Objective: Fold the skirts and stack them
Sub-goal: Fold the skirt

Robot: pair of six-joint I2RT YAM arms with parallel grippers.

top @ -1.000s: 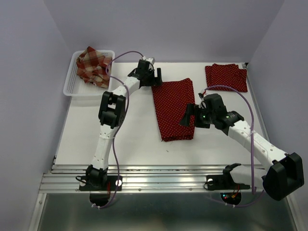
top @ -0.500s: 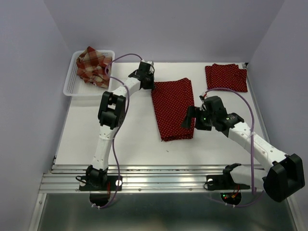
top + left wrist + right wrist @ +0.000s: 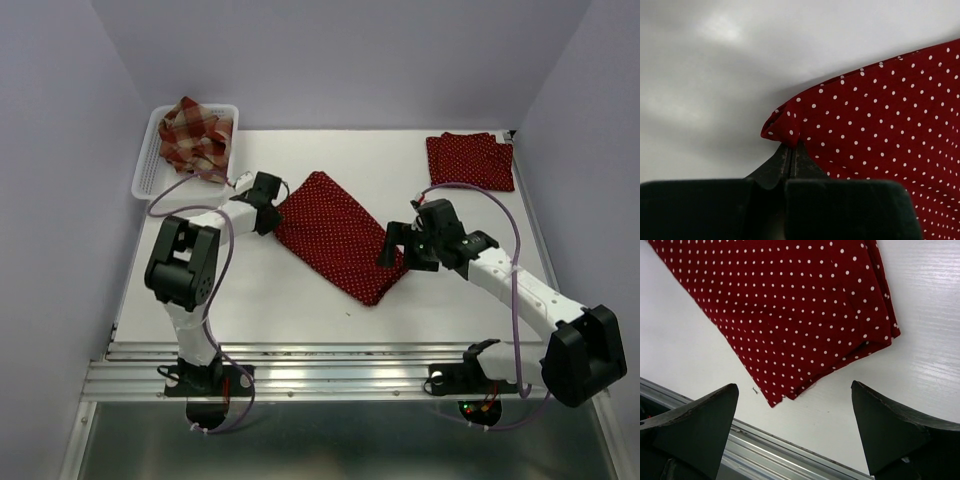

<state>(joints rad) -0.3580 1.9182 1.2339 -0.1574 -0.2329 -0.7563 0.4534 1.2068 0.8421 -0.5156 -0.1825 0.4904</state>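
Top external view: a dark red cloth skirt with tiny white dots (image 3: 338, 236) is lying flat and slantwise on the middle of the white surface (image 3: 250, 290), running from far left to near right. The left gripper (image 3: 268, 203) is holding the skirt's far-left corner. The left wrist view is showing its jaws pressed together on a small bunched nip of that corner. The right gripper (image 3: 393, 243) is hovering over the skirt's right edge, close to its near end. In the right wrist view its jaws are standing wide apart and gripping nothing, with the near corner and its layered edges lying below and between them.

A second dark red dotted skirt (image 3: 470, 160) is sitting folded at the far right of the surface, well apart from the first. A red-and-cream plaid skirt (image 3: 195, 135) is lying crumpled in the white slotted plastic basket (image 3: 148, 172) at the far left. Judged from this layout, one skirt is done, one is being arranged for folding, and one is waiting.

Possible faults:
- The left pinch is taking very little cloth, so a firm pull could be slipping it free.
- Pulling from one corner alone could be skewing or wrinkling the panel.
- The right jaws, closing low, could be catching only the upper layer, which would open the fold
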